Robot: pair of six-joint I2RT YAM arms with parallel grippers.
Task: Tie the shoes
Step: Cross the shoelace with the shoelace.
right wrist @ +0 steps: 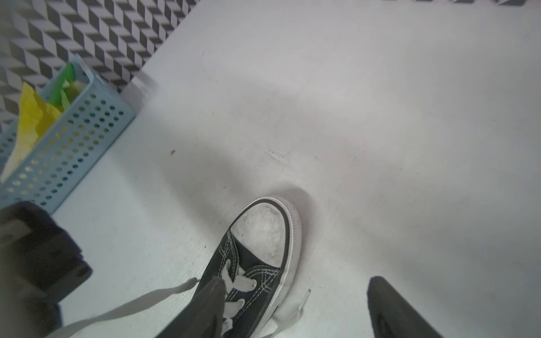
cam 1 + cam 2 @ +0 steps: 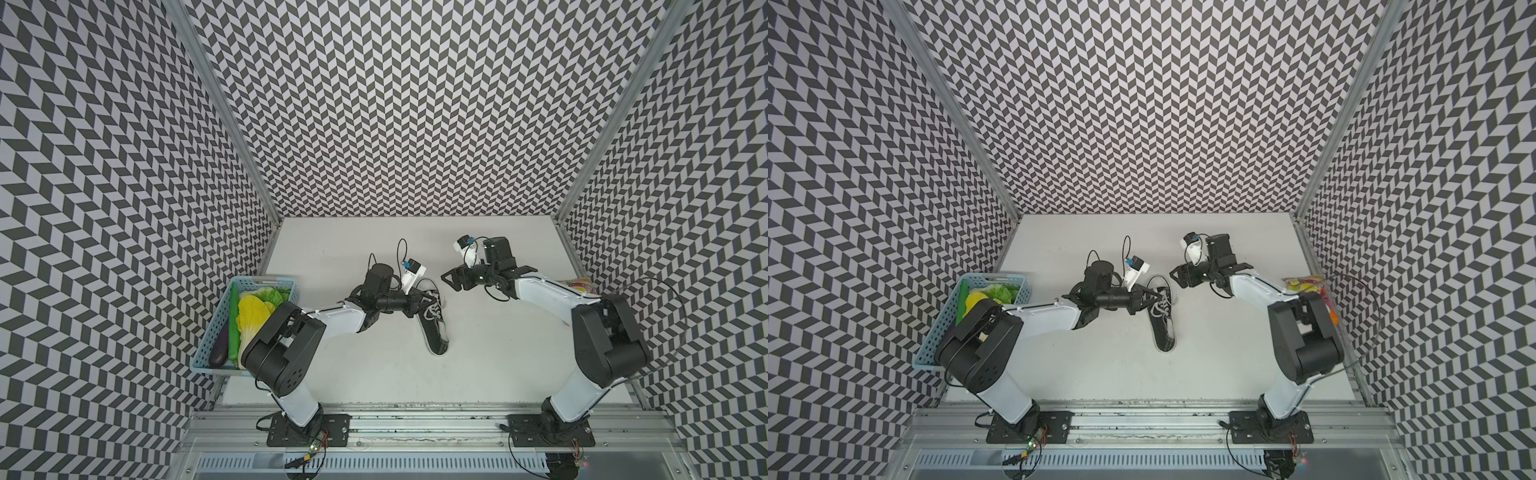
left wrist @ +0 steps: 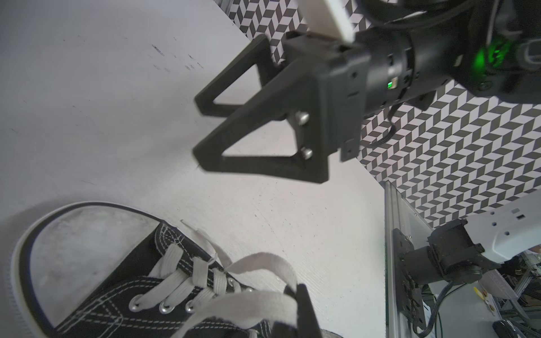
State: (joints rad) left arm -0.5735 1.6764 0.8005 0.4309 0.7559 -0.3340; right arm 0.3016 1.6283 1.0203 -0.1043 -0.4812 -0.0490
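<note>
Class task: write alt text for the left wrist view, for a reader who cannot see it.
A black sneaker with a white toe cap lies on a pale table, and the left claw pinches its white lace above the eyelets. The right claw hangs open over the table, clear of the shoe.

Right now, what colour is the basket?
The basket is light blue, best in the right wrist view.

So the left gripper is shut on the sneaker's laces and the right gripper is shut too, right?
No: the right gripper is open, fingers spread and holding nothing, as the left wrist view shows. The left gripper is shut on the sneaker's laces.
</note>
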